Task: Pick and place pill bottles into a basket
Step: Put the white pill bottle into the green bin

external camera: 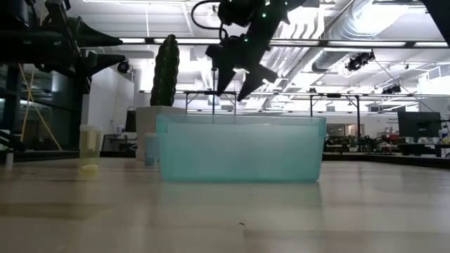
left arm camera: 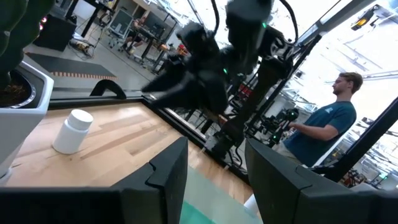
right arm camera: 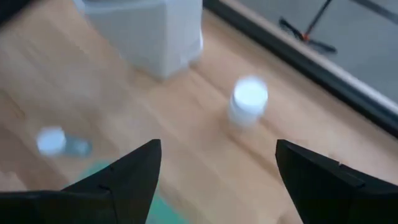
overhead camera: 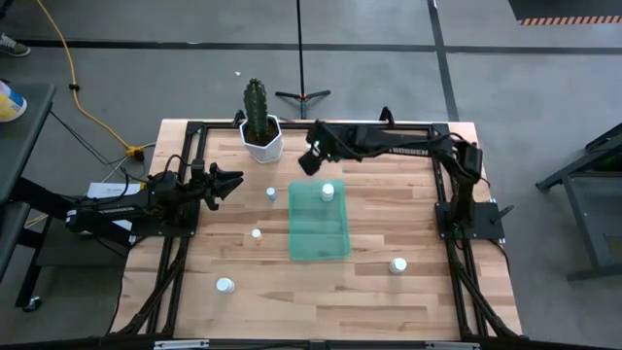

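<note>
The green basket (overhead camera: 319,228) lies flat mid-table, with one white pill bottle (overhead camera: 328,192) standing in its far end. Other bottles stand on the table: one (overhead camera: 270,193) left of the basket, one (overhead camera: 257,233), one (overhead camera: 224,285) near the front left, and one (overhead camera: 397,264) at the right. My right gripper (overhead camera: 313,160) hangs open and empty above the basket's far end, as the low view (external camera: 232,84) shows. Its wrist view shows a bottle (right arm camera: 249,99) on the wood ahead of it. My left gripper (overhead camera: 233,183) is open and empty left of the basket, facing a bottle (left arm camera: 73,130).
A white hexagonal pot with a cactus (overhead camera: 260,131) stands at the table's far side, close to both grippers. A black frame (overhead camera: 185,175) runs around the table top. A person (left arm camera: 323,124) stands in the room beyond the table.
</note>
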You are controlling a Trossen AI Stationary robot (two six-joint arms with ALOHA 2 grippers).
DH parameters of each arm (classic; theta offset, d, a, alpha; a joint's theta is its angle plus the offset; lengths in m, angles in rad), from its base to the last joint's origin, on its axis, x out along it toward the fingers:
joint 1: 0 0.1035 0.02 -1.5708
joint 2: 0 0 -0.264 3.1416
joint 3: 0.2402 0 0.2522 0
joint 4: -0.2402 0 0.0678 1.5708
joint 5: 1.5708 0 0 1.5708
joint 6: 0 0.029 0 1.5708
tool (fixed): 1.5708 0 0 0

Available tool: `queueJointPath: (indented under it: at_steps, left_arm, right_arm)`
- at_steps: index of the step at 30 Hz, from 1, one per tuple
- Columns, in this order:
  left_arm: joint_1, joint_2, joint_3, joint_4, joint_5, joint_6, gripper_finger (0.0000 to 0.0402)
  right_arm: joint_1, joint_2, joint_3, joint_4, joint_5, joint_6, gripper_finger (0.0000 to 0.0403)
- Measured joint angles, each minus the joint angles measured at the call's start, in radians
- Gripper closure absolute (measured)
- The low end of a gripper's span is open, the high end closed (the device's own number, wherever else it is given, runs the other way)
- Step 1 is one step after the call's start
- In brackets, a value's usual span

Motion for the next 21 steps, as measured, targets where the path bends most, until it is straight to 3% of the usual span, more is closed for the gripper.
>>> queueJointPath:
  at_steps: [6,15,21]
  left_arm:
    - [0.000,0.000,0.000,0.000,0.000,0.000,0.0208]
    - [0.000,0.000,0.000,-0.001,0.000,0.000,0.0208]
    - [0.000,0.000,0.000,-0.001,0.000,0.000,0.0208]
  right_arm:
    - [-0.053,0.038,0.001,0.145,-0.021,-0.042,0.0095]
    - [-0.118,0.187,0.000,0.159,-0.070,0.020,0.0095]
    - [-0.130,0.211,0.000,0.198,-0.049,0.034,0.0095]
